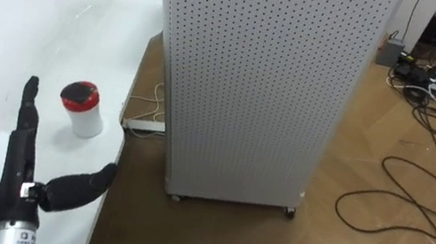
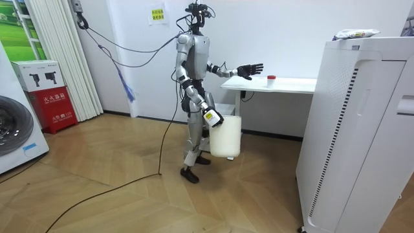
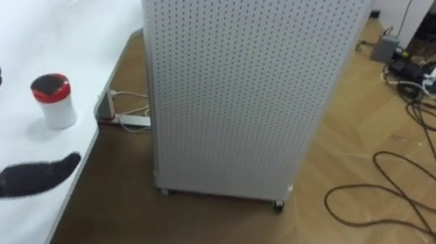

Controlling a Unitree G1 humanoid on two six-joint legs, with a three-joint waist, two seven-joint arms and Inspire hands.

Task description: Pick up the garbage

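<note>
Right now you are holding the left hand [image 1: 15,168] out flat over the table [image 1: 6,11], fingers straight and thumb spread, gripping nothing. The garbage, a small white jar [image 1: 83,108] with a red lid, is standing upright near the table's right edge. It is sitting just right of the fingertips and beyond the thumb, apart from both.

In the room view the right hand [image 2: 211,117] is sitting at the top of a white bucket [image 2: 226,137] at the robot's side. Whether it is gripping the rim, I cannot tell. A tall white perforated cabinet [image 1: 260,85] is standing on the floor close by the table's right edge.

You are sitting early in the job, as I judge it. The hand is lining up beside the jar, while the grasp, the lift and the drop into the bucket are all waiting to be done.
</note>
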